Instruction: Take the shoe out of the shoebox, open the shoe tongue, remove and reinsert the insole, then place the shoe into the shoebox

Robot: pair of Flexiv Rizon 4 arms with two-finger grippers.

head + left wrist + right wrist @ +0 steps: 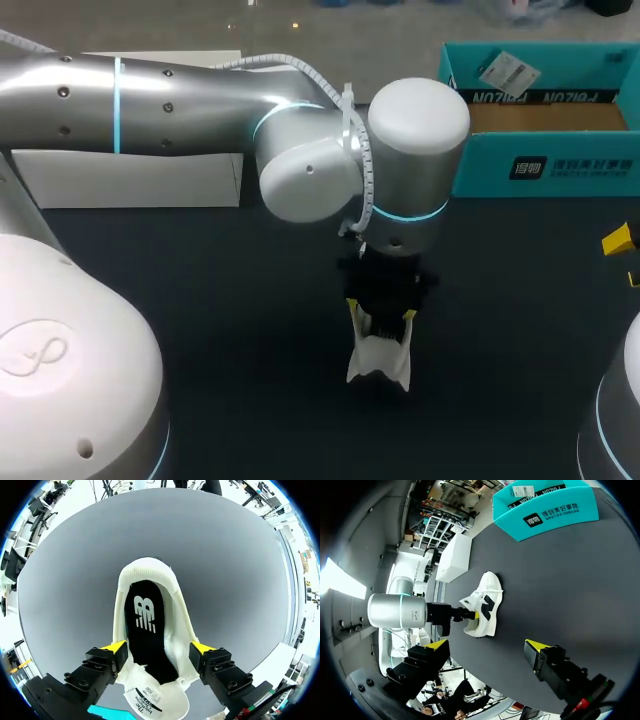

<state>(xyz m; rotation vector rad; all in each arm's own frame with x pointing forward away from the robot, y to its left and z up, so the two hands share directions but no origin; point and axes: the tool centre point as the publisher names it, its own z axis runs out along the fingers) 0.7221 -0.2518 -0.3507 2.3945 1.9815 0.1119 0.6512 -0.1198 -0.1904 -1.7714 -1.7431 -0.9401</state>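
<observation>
The white shoe [380,360] stands on the dark table [230,330], in front of the teal shoebox [545,165] and apart from it. My left gripper [381,310] clamps its two sides at the opening. My right gripper [485,647] hangs spread apart, well away from the shoe.

White shoe [487,600] on table [560,580] — left gripper [476,616] at its opening.

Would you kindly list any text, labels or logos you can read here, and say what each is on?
Shoebox front: white logo and characters, brand print, not quoted.
Its flap: upside-down capitals and a sticker, too small to read.
Insole: a white logo, brand, no words.
Tongue label: small upside-down print, too blurred to read.
</observation>
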